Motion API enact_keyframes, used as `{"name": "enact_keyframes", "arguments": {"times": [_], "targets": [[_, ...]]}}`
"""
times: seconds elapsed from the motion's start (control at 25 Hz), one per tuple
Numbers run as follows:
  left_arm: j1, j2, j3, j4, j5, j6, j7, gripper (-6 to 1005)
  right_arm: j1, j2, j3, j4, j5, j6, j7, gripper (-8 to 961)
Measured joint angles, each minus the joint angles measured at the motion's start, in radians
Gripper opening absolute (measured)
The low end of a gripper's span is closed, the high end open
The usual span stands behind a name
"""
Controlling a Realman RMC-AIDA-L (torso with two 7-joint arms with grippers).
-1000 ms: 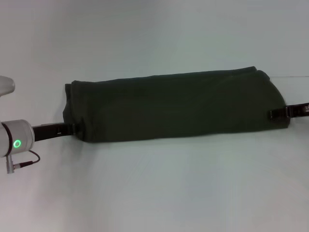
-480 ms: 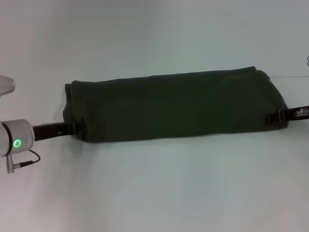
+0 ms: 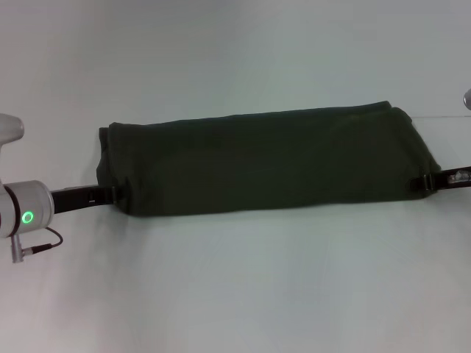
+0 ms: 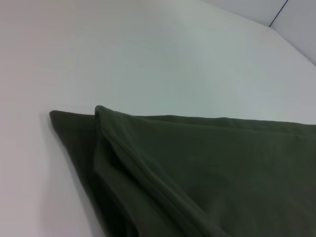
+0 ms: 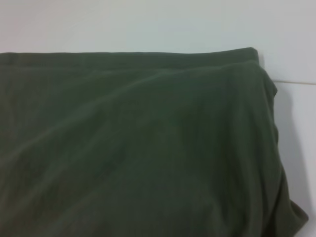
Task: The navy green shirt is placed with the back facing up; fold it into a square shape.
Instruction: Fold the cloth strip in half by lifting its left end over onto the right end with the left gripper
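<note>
**Olive shirt lay folded into a long band between two arms**

The navy green shirt (image 3: 265,162) lay across the middle of the pale surface (image 3: 235,287), folded into a long, narrow band running from the robot's left to its right, plain side up. The left gripper (image 3: 110,194) sat low at the band's left end, near corner, its dark fingers (image 3: 88,196) touching the cloth edge; they pinched the fabric. The right gripper (image 3: 427,182) met the right end at its near corner, and whether its grip was closed could not be told. The left wrist view showed layered folded edges (image 4: 128,153) at one end.
</note>
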Motion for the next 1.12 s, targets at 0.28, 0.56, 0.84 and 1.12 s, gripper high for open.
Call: {"name": "enact_keyframes", "arguments": {"times": [0.28,0.56,0.84,1.12], "targets": [[-0.001,0.0,0.0,-0.001,-0.001,0.002,0.0,62,-0.012,0.0,0.002,-0.008,0.001,-0.005,-0.001,249],[-0.001,0.004,0.0,0.0,0.004,0.011,-0.021,69,-0.047,0.003,0.009,-0.075,0.014,-0.061,0.0,38],[0.001,0.014,-0.004,0.012,0.006,0.066,-0.044,77,-0.079,0.005,0.01,-0.142,0.048,-0.157,-0.001,38],[0.011,0.029,-0.013,0.08,0.073,0.209,-0.135,84,-0.137,0.005,0.012,-0.241,0.115,-0.296,-0.017,37]]}}
